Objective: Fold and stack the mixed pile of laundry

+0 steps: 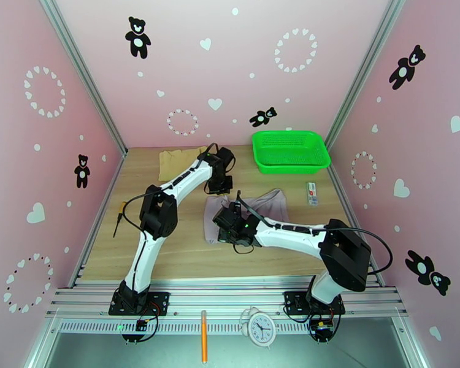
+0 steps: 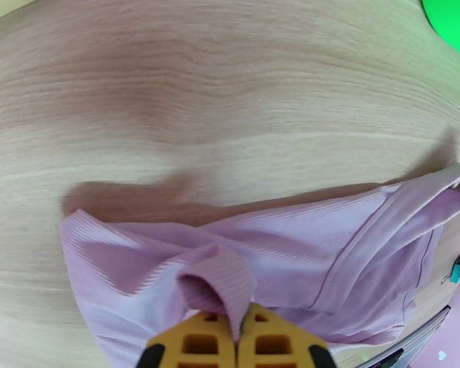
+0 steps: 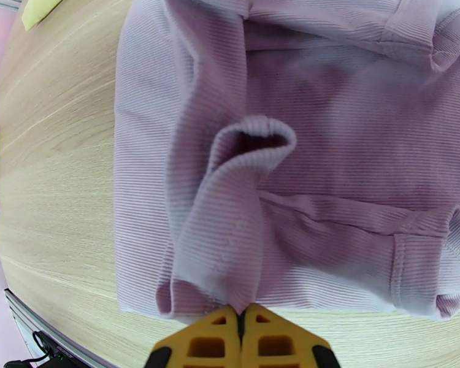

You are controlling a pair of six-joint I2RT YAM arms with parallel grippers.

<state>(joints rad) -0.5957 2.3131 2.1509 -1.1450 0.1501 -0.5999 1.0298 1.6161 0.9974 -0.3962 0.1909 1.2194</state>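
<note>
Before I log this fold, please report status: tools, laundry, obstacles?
Left tool shut on lilac garment. Right tool shut on it too. Tan cloth flat at back. Basket apart, no obstacle.

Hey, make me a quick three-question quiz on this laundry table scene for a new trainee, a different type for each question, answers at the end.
1. True or false: the left pincer and the right pincer are each shut on a fold of the lilac garment.
2. Multiple choice: the tan cloth is A) held in a pincer, B) lying at the far left of the table, C) under the lilac garment.
3. Short answer: what colour is the basket at the far right?
Key: 1 true; 2 B; 3 green.
</note>
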